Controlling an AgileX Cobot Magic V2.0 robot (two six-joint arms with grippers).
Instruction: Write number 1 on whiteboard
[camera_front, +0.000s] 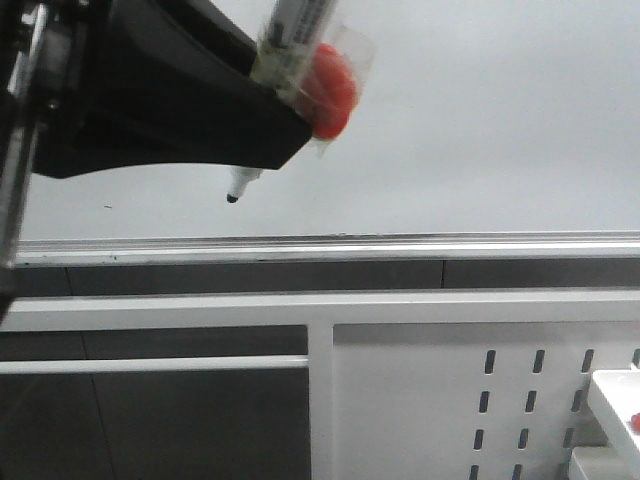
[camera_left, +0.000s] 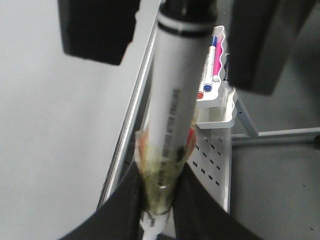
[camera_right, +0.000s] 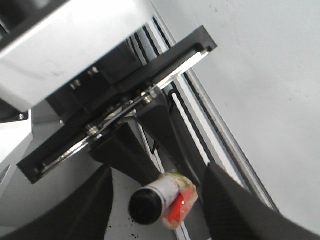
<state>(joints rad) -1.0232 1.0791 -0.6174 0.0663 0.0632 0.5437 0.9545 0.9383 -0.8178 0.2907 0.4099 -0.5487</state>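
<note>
white perforated panel (camera_front: 440, 400) | white frame rail (camera_front: 320, 310) | dark wall (camera_front: 200, 420)

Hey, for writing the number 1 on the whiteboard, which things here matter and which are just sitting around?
For the job:
- large pale grey-white whiteboard, no stroke on it yet
- white-barrelled black-tipped marker
- left gripper, shut on the marker

Just lying about:
- white perforated metal panel
- white wavy-edged tray holding spare pens
- right gripper, open near the marker's cap end

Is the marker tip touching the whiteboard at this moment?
Cannot tell. In the front view the marker tip overlaps the whiteboard, seen nearly face-on, so neither gap nor contact shows; no stroke is visible there.
</note>
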